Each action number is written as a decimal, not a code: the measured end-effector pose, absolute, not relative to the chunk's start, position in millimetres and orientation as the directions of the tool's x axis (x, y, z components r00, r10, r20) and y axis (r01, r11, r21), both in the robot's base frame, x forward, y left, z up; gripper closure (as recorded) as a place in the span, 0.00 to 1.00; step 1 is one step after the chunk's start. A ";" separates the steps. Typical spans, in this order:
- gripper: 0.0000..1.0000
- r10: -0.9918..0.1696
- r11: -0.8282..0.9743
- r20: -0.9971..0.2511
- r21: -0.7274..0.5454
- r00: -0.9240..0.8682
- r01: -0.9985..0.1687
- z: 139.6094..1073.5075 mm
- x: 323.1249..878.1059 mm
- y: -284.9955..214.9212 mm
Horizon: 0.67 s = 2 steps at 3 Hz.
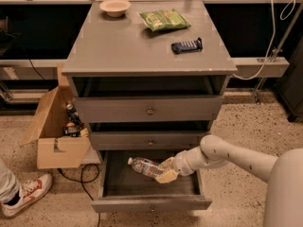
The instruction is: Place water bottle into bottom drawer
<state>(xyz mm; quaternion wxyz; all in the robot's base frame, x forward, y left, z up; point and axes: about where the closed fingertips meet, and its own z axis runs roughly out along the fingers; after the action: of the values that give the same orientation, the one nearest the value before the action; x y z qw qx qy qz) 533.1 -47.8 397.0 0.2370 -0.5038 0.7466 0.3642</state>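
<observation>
Your claw [165, 171] pinched the bottle [143, 166] by its base end above the open drawer [150, 205]; you did best to lower it well inside before releasing.

You see your pincer [165, 170] reaching in from the right over the open bottom drawer [151, 205]. It is clamped on the water bottle [144, 165], which lies nearly level, cap pointing left. On the desk [132, 51] above sit a green chip bag [164, 19], a bowl [115, 7] and a dark blue packet [186, 45].
</observation>
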 end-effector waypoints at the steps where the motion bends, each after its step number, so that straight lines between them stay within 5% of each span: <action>1: 1.00 -0.595 0.264 -0.689 0.318 -0.414 -0.910 345.4 543.6 -58.4; 2: 1.00 -0.597 0.331 -0.657 0.321 -0.461 -0.887 300.6 558.6 -73.2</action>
<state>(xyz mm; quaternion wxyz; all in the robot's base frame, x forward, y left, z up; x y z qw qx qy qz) 558.6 -73.2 300.6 0.2168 -0.4719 0.7864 0.3344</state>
